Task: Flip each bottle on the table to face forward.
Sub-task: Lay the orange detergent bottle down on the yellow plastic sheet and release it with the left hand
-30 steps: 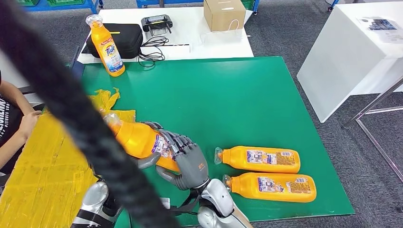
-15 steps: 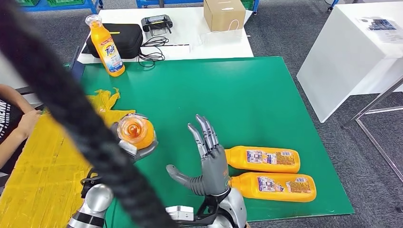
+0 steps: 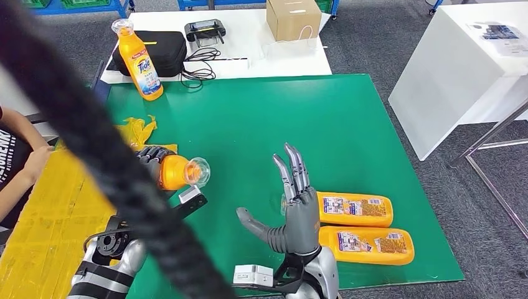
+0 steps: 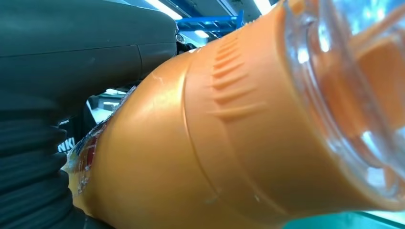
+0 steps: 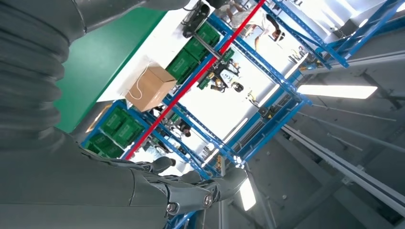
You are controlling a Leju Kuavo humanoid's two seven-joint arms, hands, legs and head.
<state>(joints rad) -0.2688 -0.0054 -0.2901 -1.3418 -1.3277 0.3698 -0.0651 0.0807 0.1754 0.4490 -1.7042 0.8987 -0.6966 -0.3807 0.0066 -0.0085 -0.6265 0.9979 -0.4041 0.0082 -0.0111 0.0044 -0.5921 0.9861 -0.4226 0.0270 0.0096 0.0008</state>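
- Two hands show: the left hand has its fingers wrapped round an orange bottle, lifted off the green counter, clear cap toward the right.
- Right hand is raised with fingers spread, holding nothing.
- Just right of it, two bottles lie flat on the counter.
- One bottle stands upright at the far left edge.

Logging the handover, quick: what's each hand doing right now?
Left hand: holds an orange bottle, lifted off the table.
Right hand: open, fingers spread, holding nothing.
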